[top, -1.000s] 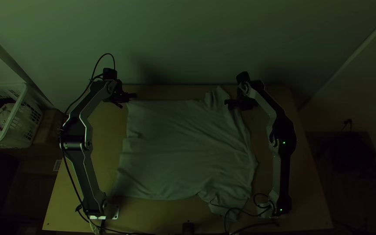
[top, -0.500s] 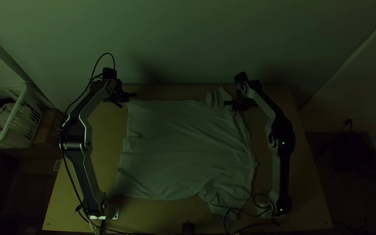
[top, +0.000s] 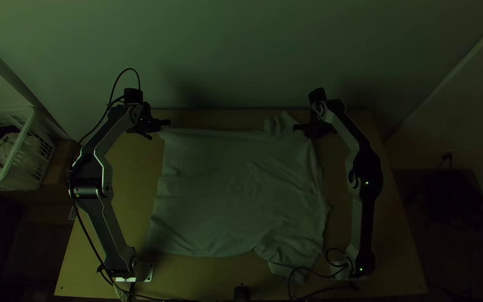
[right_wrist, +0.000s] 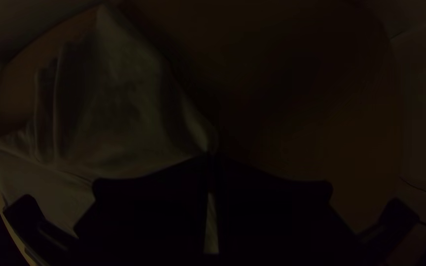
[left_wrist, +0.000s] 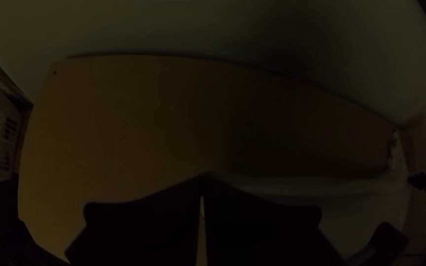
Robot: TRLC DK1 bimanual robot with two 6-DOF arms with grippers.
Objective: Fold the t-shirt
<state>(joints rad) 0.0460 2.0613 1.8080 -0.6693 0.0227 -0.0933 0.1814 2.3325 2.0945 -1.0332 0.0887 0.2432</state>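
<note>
A grey t-shirt (top: 236,190) lies spread on the table, hem to the left and sleeves to the right, with the upper edge drawn fairly straight. At its upper left corner is my left gripper (top: 166,122), shut on the cloth. My right gripper (top: 297,127) is shut on the shirt near the far sleeve, at the shoulder. In the left wrist view the fingers of my left gripper (left_wrist: 201,178) meet at the shirt's edge (left_wrist: 282,186). In the right wrist view my right gripper (right_wrist: 212,156) pinches the fabric (right_wrist: 124,108), the sleeve lying beyond.
A white basket (top: 23,151) holding dark and light cloth stands left of the table (top: 124,207). Cables run over the near edge beside both arm bases. The wall (top: 236,56) rises behind the far edge.
Both grippers have moved slightly: the left one outward to the left, the right one to the right and a little up the picture. The shirt's upper edge between them is pulled tighter, with fewer wrinkles.
</note>
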